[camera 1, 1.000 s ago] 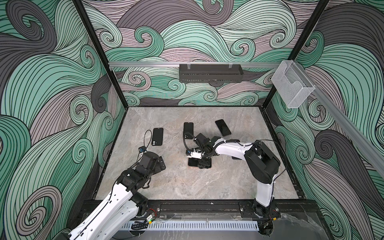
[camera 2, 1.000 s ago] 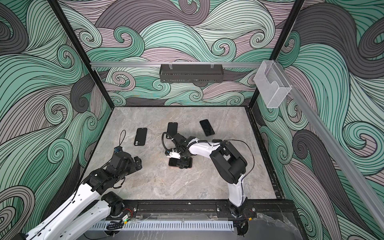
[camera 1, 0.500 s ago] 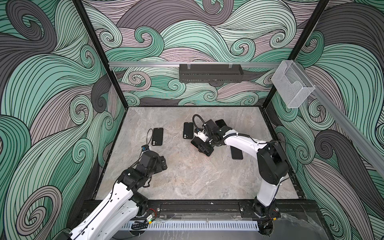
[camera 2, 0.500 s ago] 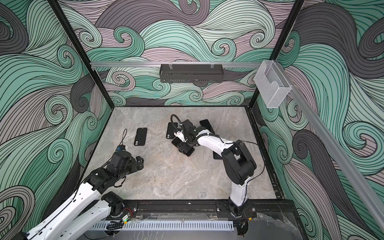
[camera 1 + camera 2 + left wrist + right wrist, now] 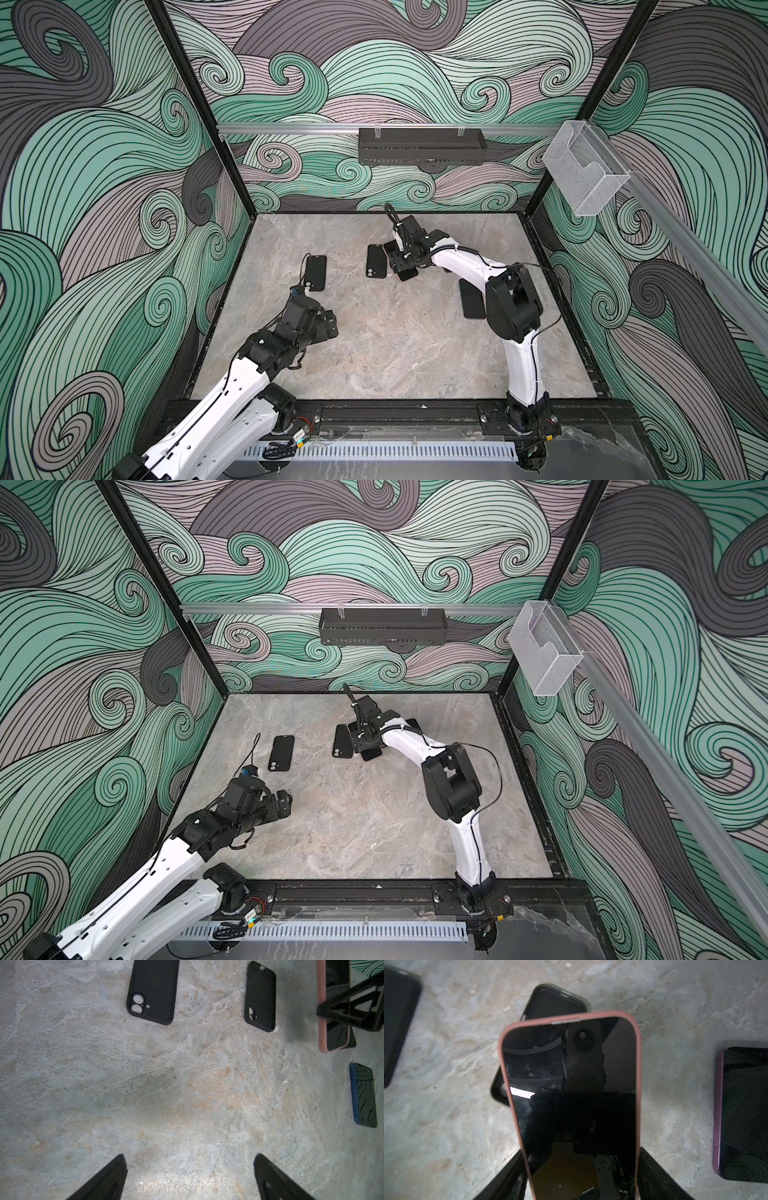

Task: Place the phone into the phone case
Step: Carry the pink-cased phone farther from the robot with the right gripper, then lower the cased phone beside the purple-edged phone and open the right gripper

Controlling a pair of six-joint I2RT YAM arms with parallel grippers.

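Right pincer (image 5: 583,1167) pinches the pink-edged phone (image 5: 571,1084) by its long edges, tilted over a black case (image 5: 556,1001) on the counter (image 5: 166,1095). Left pincer (image 5: 190,1176) spread, empty. Risk: unheld case skids under pressing; corners misseat.

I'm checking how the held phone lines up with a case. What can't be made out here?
- Black item under the held pink phone: right wrist view, mostly covered by the phone; whether it is a case or a phone, and whether they touch, is unclear.
- Purple-edged phone: same view, cut off by the frame edge.
- Dark phone by the right arm: in a top view, partly hidden by the elbow.
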